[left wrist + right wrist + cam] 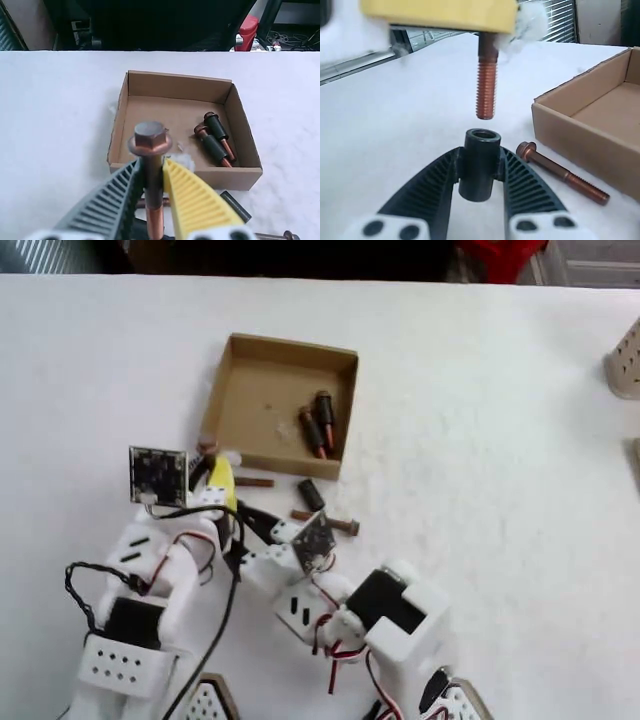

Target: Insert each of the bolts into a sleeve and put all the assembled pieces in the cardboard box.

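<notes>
The table [500, 440] carries the open box [262, 400], with two assembled pieces [215, 140] side by side near one wall. The left arm [150, 580] and right arm [345, 605] angle toward each other, their tools close together just in front of the box. The left tool [151, 165] is clenched on a bolt [149, 142], held upright with its head up. The right tool [480, 160], low over the table, grips a sleeve [479, 170] upright with its bore up. The bolt's threaded tip hangs just above that bore, not touching. A loose bolt [560, 172] and a spare sleeve [235, 206] lie on the table beside the box.
</notes>
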`<state>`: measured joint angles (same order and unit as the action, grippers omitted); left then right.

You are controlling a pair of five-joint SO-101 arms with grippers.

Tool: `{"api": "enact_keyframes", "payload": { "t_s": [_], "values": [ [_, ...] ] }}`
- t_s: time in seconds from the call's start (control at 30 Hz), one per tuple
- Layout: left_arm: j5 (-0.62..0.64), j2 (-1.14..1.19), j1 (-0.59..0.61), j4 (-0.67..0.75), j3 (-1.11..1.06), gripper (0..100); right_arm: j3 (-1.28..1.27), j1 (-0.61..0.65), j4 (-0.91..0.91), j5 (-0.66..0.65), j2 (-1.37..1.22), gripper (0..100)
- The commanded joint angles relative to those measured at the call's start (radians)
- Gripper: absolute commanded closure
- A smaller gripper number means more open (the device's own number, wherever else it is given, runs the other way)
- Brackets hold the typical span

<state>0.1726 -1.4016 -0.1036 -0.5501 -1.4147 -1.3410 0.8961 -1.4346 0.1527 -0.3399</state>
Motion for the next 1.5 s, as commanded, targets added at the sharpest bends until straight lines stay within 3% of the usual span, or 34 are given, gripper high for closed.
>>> {"api": "enact_keyframes", "payload": {
  "t_s": [0.0, 0.57, 0.87, 1.47],
  "values": [
    [0.006, -0.022, -0.036, -0.040, 0.014, 98, 0.025, 0.008, 0.005, -0.015, 0.005, 98.2],
    [0.003, -0.022, -0.053, -0.086, 0.025, 98, 0.021, 0.010, 0.059, -0.015, 0.015, 98.2],
    [0.003, -0.019, -0.027, 0.020, -0.026, 98, 0.020, 0.010, 0.058, -0.015, 0.015, 98.2],
    [-0.026, -0.021, -0.027, -0.032, -0.032, 98, 0.006, 0.005, 0.010, -0.015, 0.016, 98.2]
  ]
}}
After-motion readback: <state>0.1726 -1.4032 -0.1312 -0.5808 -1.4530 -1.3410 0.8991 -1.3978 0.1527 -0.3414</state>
